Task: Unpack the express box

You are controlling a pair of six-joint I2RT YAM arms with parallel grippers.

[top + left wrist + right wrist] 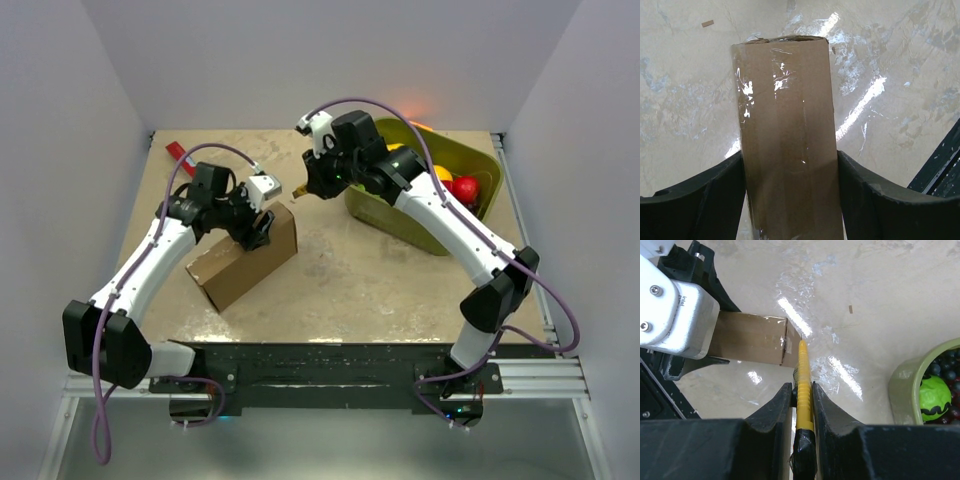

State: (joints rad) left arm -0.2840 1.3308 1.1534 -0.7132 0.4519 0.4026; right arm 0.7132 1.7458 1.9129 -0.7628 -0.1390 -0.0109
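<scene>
The express box (240, 262) sits on the desk (350, 290) left of centre, and the left gripper (257, 228) is clamped across its narrow width near the far end. The left wrist view shows both fingers (715, 200) pressed against the cardboard sides. Clear tape glints along the face between them. The right gripper (303, 190) is squeezed tight on a thin yellow cutter-like tool (803, 385). The tool's tip points at the corner of the box's far end, just beside the cardboard; whether it touches cannot be told.

The step in hand looks like slitting the tape so the lid can open. To do it well, the left arm should bear down firmly enough that the box does not slide or tip when the tip pushes in. The tool should meet the taped seam, not bare cardboard, at a shallow angle and only skin-deep, to spare whatever is inside. The stroke is best drawn away from the left fingers. The tool is slim and could twist in the grip, so light, steady pressure suits it. The green tub (375, 222) stands just behind the right arm, which needs room
</scene>
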